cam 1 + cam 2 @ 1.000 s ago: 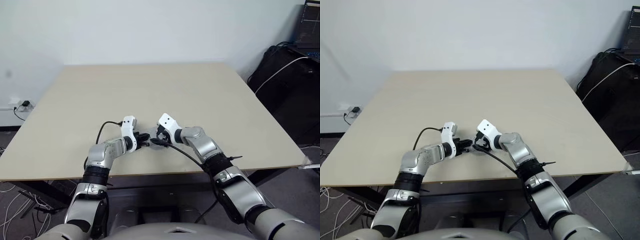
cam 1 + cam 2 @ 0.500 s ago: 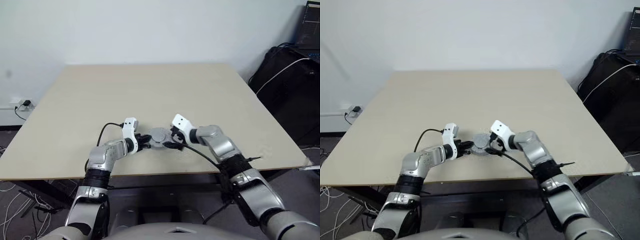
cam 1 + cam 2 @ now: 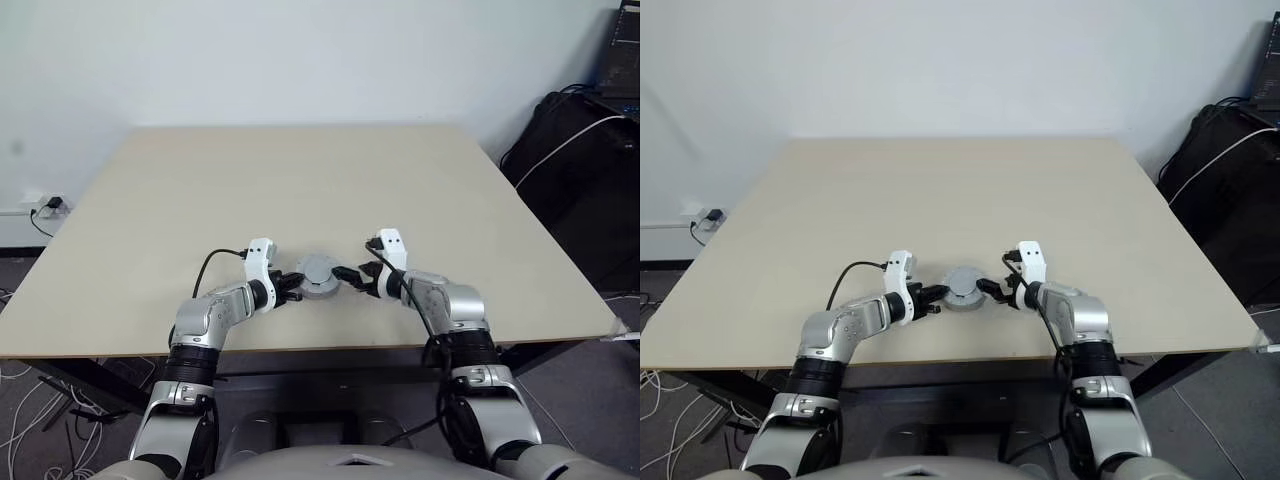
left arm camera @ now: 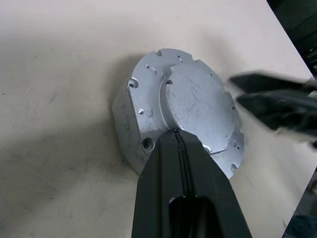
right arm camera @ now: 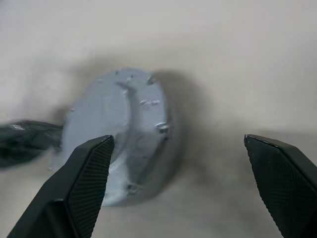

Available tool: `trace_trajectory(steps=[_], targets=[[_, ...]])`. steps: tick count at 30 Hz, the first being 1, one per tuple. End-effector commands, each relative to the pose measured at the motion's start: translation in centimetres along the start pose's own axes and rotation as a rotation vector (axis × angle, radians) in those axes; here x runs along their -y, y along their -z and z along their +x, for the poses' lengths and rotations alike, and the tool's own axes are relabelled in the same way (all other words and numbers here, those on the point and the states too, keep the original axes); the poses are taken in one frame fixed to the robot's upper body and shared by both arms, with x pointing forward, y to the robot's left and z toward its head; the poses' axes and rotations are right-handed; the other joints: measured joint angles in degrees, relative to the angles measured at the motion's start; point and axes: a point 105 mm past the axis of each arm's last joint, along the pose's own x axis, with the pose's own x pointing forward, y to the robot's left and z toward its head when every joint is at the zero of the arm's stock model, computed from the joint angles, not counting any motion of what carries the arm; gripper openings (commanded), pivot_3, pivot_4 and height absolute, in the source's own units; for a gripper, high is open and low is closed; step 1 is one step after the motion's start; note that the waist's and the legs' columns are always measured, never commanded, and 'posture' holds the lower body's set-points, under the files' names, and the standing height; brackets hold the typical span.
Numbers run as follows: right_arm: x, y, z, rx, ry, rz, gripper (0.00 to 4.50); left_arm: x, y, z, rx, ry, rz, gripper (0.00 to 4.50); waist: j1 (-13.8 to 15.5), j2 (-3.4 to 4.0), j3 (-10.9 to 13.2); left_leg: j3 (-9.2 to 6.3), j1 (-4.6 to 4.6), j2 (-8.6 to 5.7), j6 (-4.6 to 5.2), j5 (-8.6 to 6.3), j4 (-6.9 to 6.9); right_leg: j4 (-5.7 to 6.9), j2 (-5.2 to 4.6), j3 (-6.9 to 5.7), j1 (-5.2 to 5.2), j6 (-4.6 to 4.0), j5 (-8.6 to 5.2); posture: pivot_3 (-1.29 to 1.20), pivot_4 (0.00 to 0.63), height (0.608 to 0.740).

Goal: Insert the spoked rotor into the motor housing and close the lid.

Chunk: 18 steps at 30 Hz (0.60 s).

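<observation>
Lid (image 4: 185, 101) sitting smooth face up near worktop (image 3: 300, 180) front edge, apparently covering housing. Left gripper (image 4: 179, 148) fingers pressed together, tips resting on lid rim. Right gripper (image 5: 178, 144) fingers spread wide, just beside it. Looking stiff, slick metal, probably hefty; gripping across outer rim seems best.

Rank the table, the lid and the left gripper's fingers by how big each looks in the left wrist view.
1. The table, the broadest surface in that view.
2. The lid.
3. The left gripper, its shut fingers looking nearly as large as the lid only because they sit closest to the camera.
</observation>
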Motion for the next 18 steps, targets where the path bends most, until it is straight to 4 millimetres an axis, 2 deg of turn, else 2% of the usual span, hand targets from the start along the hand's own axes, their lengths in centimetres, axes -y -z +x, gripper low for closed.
trace_trajectory(steps=[1,13,18], targets=[[-1.3,-1.1,0.3,0.012,-0.015,0.098,4.48,0.5,1.3,0.4,-0.064,0.015,0.002,0.00,-0.01,0.00,0.00,0.01,-0.01,-0.01,0.01,0.00,0.00,-0.01,0.02,0.00,-0.01,0.01,0.01,0.00,0.000,0.740],[-3.1,0.5,1.5,-0.098,-0.100,0.391,4.48,0.5,1.2,0.2,-0.058,0.013,0.010,0.00,-0.43,0.03,-0.01,0.00,-0.08,-0.06,0.08,-0.04,-0.02,-0.17,0.14,-0.02,0.00,0.15,0.09,0.00,0.000,0.740],[-4.9,0.7,1.0,-0.135,-0.268,0.514,4.48,0.4,1.3,0.1,-0.057,0.012,0.012,0.00,-0.60,0.04,-0.02,0.01,-0.08,-0.06,0.08,-0.04,-0.09,-0.22,0.16,-0.01,0.00,0.15,0.09,0.00,0.000,0.740]])
